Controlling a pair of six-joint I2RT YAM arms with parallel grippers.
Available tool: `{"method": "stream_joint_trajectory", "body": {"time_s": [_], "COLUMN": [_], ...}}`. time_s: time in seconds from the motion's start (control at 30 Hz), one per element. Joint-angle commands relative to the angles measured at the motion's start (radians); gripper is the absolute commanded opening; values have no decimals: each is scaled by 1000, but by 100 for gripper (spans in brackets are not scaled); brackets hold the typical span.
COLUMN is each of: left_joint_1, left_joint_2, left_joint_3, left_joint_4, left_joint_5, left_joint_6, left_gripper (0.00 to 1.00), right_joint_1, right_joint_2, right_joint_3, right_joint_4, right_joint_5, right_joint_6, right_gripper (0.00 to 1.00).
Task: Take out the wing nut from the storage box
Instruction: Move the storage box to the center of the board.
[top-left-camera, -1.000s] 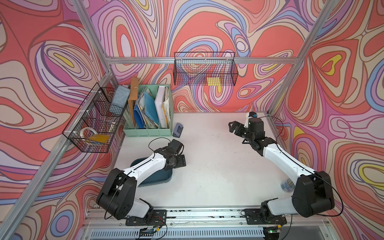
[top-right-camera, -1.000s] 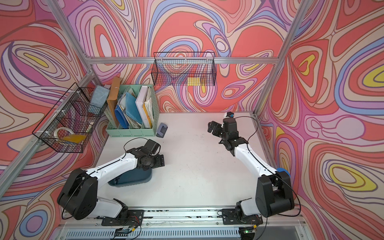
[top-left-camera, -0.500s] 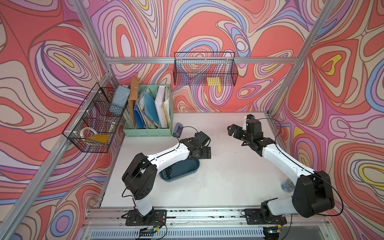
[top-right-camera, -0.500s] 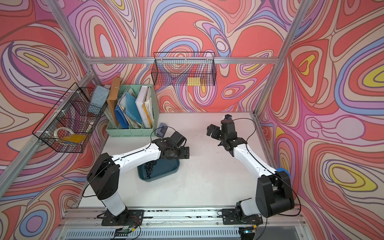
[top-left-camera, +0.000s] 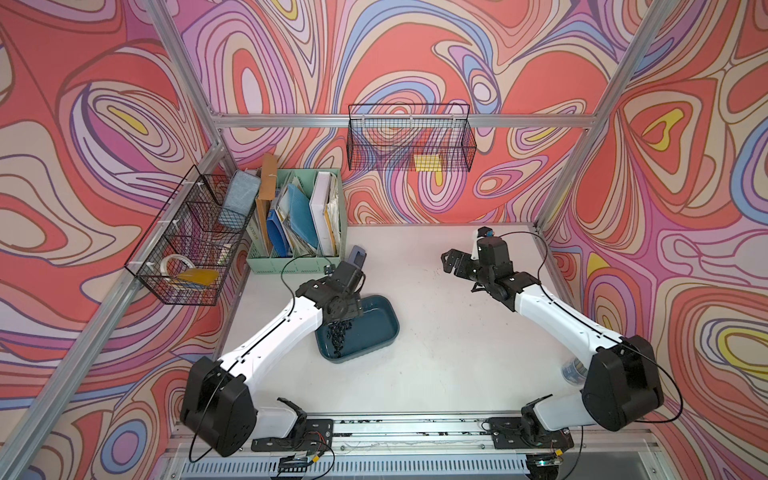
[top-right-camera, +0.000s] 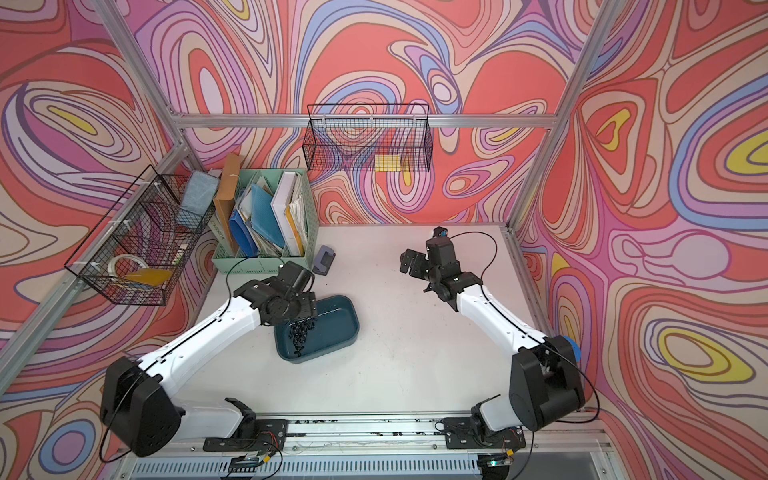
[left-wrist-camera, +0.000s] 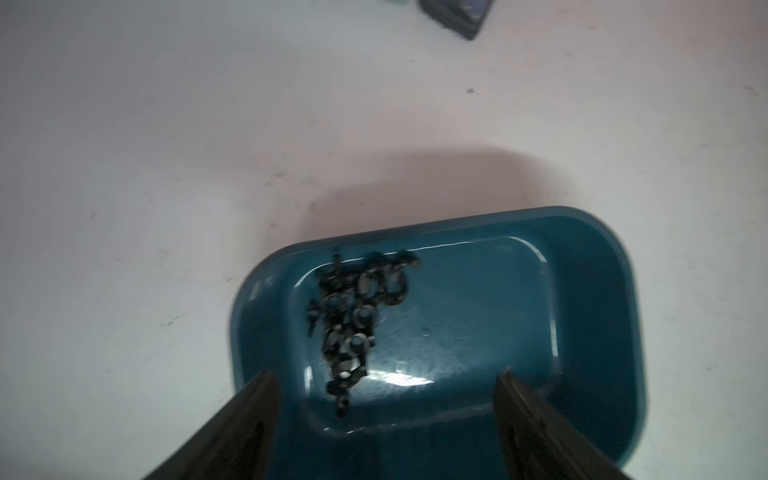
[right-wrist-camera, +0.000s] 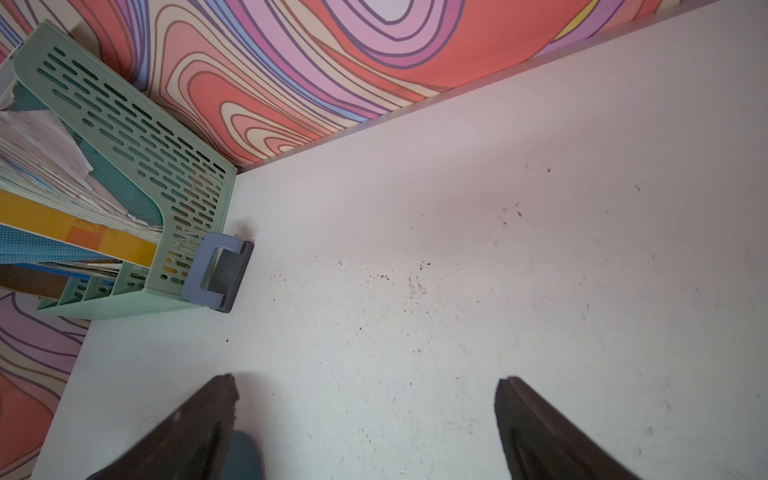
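Storage box sits more central than before; left gripper hovers above it, wide open and empty, right gripper too but over bare table. Next: pinch one wing nut, 8 o'clock side.

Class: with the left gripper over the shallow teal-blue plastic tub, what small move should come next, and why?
Probably nudge the left gripper sideways so it centres on the heap of small dark metal wing nuts. Its jaws stand open and empty above the shallow teal-blue plastic tub, and the heap lies nearer one finger than the other.
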Motion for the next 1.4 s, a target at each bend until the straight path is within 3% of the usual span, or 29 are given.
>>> {"method": "stream_joint_trajectory", "body": {"time_s": [0.0, 0.17, 0.4, 0.5, 0.73, 0.9, 1.0, 1.13, 1.37], "left_joint_1": [61, 122, 134, 132, 128, 62, 19, 0, 0], "left_joint_2": [-61, -82, -1, 24, 79, 168, 230, 283, 354], "left_joint_3": [-82, -169, -231, -243, -248, -172, -102, -30, 184], "left_joint_4": [-109, -66, 46, 78, 152, 181, 164, 121, -93], "left_joint_5": [-44, -16, 46, 71, 150, 156, 148, 170, 249], "left_joint_6": [-28, -26, -11, -3, 10, 23, 29, 28, 38], "left_gripper": [79, 72, 60, 49, 43, 40, 18, 0, 0], "right_joint_1": [24, 50, 71, 81, 90, 93, 93, 94, 93], "right_joint_2": [38, 69, 93, 95, 90, 99, 97, 86, 60], "right_joint_3": [42, 79, 112, 119, 100, 93, 90, 80, 45], "right_joint_4": [-16, -23, -46, -60, -62, -54, -53, -59, -71], "right_joint_5": [21, 31, 33, 37, 40, 26, 26, 30, 45], "right_joint_6": [-17, -27, -28, -30, -22, -16, -14, -15, -2], "right_gripper": [98, 98, 98, 98, 98, 98, 98, 98, 98]}}
